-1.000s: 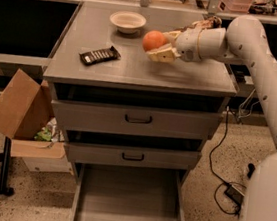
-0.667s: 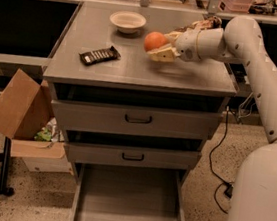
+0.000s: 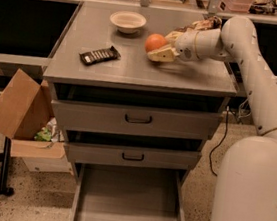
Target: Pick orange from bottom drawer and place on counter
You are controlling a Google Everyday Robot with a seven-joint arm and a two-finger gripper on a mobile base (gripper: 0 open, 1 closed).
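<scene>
The orange (image 3: 154, 41) is on or just above the counter (image 3: 133, 69), to the right of its middle and towards the back. My gripper (image 3: 160, 45) reaches in from the right, low over the counter, and its fingers sit against the right side of the orange, not holding it. The bottom drawer (image 3: 127, 202) is pulled open below, and its tray shows nothing inside.
A white bowl (image 3: 128, 20) stands at the back of the counter, left of the orange. A black flat object (image 3: 100, 55) lies on the counter's left part. The two upper drawers (image 3: 137, 120) are shut. A cardboard box (image 3: 20, 110) leans at the cabinet's left.
The gripper and the orange have stayed almost in place over the counter. My white body at the lower right now fills more of the view.
</scene>
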